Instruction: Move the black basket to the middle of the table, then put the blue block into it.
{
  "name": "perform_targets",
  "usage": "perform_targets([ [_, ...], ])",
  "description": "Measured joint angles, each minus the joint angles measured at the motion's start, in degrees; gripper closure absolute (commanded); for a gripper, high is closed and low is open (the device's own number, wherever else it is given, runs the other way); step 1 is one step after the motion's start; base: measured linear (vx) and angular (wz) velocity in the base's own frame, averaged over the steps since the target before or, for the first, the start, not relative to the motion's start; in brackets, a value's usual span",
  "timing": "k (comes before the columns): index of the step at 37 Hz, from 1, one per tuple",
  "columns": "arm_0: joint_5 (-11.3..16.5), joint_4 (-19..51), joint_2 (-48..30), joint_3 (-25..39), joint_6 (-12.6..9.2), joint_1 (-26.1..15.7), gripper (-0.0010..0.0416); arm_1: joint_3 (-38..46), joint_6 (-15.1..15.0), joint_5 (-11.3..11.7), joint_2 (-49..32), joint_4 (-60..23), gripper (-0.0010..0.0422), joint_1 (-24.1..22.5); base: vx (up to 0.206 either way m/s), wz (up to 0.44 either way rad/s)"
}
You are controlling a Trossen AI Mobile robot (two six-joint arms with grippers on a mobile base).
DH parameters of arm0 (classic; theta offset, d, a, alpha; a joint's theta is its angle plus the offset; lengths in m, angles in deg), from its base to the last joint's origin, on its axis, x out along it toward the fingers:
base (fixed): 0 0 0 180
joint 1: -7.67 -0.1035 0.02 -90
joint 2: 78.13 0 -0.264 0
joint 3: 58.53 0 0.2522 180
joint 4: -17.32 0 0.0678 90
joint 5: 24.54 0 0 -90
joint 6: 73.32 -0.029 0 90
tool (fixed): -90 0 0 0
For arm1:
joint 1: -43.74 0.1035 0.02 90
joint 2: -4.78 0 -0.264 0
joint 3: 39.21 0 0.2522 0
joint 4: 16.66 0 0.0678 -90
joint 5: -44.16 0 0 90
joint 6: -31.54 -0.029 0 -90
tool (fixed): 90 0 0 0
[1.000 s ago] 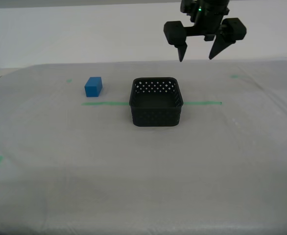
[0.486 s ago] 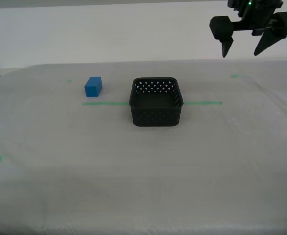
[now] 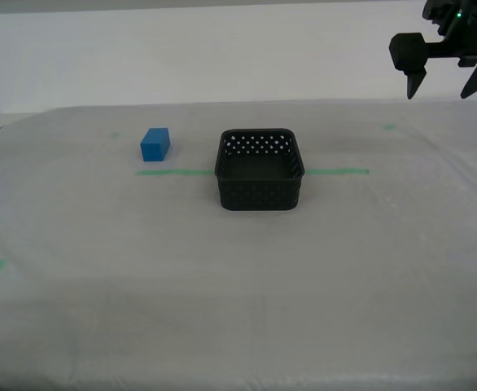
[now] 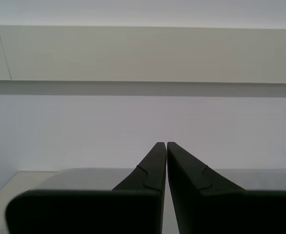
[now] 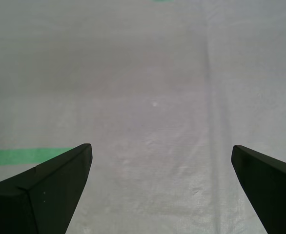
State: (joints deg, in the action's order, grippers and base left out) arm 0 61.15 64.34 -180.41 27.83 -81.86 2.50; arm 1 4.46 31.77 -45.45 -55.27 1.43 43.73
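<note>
The black basket (image 3: 259, 169) stands upright near the middle of the table (image 3: 238, 285), its opening facing up and its interior bare. A thin green tape line (image 3: 173, 172) runs behind it, showing on both sides of the basket. The blue block (image 3: 155, 143) rests on the table toward the exterior view's left of the basket, apart from it and just beyond the tape line — not inside the basket.

My first gripper (image 3: 448, 85) hangs high above the table at the exterior view's upper right, well apart from both items; its fingers are spread wide with nothing between them. The first wrist view confirms this — bare table surface lies below the gap, and a stretch of green tape to the left of it.

My second gripper (image 4: 163, 145) has its fingers pressed together, grasping nothing, and faces a pale wall (image 4: 143, 53).
</note>
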Motion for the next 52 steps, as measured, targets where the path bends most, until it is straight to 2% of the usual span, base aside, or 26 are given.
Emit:
perform_targets([
  [4, 1.25, -1.29, -0.26, -0.35, 1.29, 1.55, 0.0005, 0.0, 0.0, 0.0, 0.0, -0.02, 0.0412, 0.0, 0.0, 0.0],
  [14, 1.27, -3.39, -2.43, -0.37, 2.32, 2.23, 0.0007, 0.0, 0.02, 0.0, 0.0, -0.02, 0.0412, 0.0, 0.0, 0.0],
  [52, 1.27, -4.55, -2.45, -0.37, 2.45, 2.14, 0.0007, 0.0, 0.02, 0.0, 0.0, -0.02, 0.0412, 0.0, 0.0, 0.0],
])
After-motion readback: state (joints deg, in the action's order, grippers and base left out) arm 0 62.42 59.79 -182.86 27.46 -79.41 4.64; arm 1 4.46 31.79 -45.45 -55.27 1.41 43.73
